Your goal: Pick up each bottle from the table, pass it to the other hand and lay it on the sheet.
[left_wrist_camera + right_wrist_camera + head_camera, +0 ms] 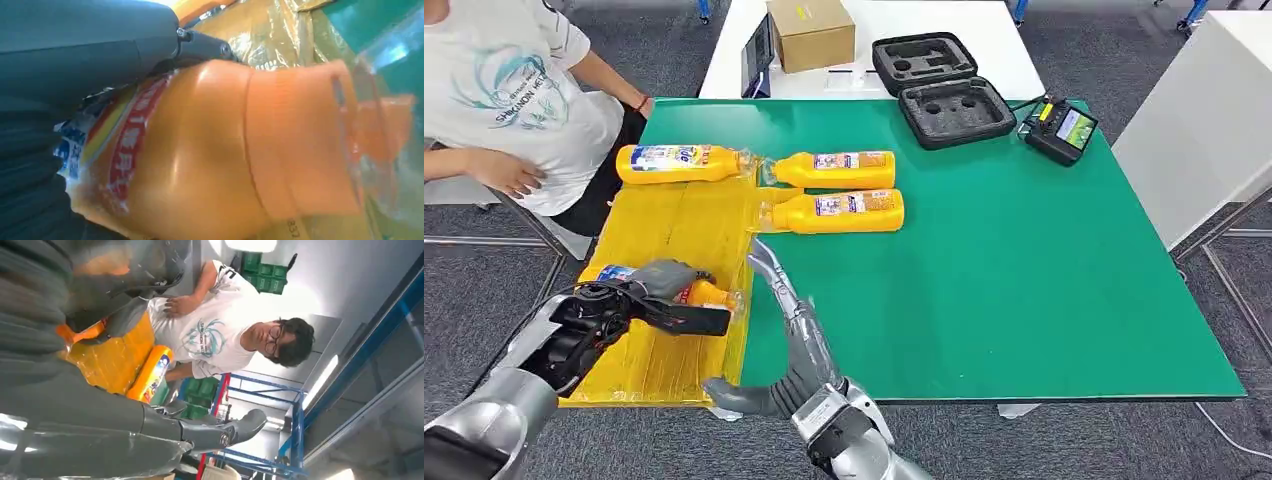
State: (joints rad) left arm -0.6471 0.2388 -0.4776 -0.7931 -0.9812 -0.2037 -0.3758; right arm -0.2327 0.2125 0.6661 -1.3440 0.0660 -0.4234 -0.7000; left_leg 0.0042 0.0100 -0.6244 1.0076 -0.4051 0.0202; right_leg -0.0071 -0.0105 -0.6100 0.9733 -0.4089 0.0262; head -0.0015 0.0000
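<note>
My left hand [656, 292] grips an orange bottle [709, 293] with a clear cap, held lying sideways over the near part of the yellow sheet [679, 225]. The left wrist view shows this bottle [210, 150] close up under the hand [75, 50]. My right hand [789, 335] is open just right of the bottle's cap, at the sheet's edge, with fingers stretched out and holding nothing. Another bottle [679, 163] lies across the sheet's far end. Two more bottles [839, 170] [842, 211] lie side by side on the green table [1024, 280], caps toward the sheet.
A person in a white shirt [504, 90] sits at the far left beside the sheet. At the back stand a cardboard box [811, 32], an open black foam case [944, 90] and a handheld controller [1061, 130]. A white table [1204, 110] stands to the right.
</note>
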